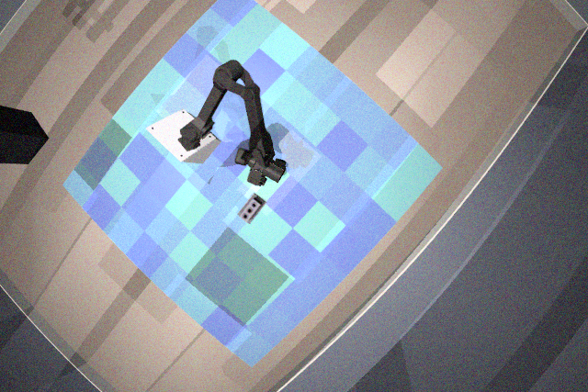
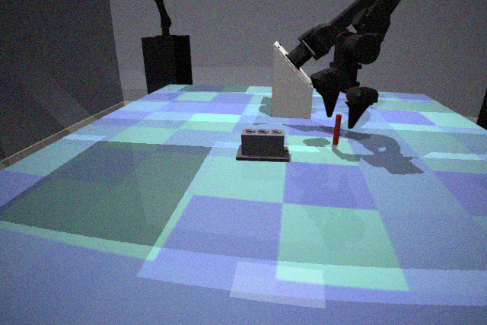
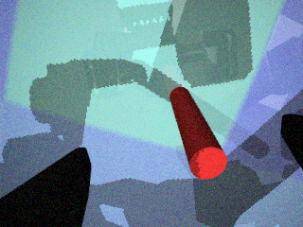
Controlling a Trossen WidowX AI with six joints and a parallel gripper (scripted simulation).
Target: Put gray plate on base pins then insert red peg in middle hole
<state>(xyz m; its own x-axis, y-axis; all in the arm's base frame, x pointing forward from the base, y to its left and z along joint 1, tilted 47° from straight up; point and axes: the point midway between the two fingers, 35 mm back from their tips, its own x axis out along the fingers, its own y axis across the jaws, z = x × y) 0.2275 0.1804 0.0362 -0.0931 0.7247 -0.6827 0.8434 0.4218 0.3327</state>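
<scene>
The gray plate (image 1: 251, 208) (image 2: 262, 132), with three holes in its top, lies level on the dark base (image 2: 262, 156) near the middle of the checkered table. The red peg (image 2: 337, 129) (image 3: 196, 137) stands upright on the table to the right of the base and apart from it. My gripper (image 2: 340, 117) (image 1: 264, 174) (image 3: 187, 140) is open and empty. It hangs just above the peg's top, with one finger on either side and neither touching it. In the overhead view the gripper hides the peg.
The arm's white wedge mount (image 2: 291, 89) (image 1: 165, 133) stands behind the base and peg. A black pedestal (image 2: 167, 62) (image 1: 18, 133) carrying a small dark arm stands off the table at the far left. The table's left edge (image 2: 58, 132) runs diagonally.
</scene>
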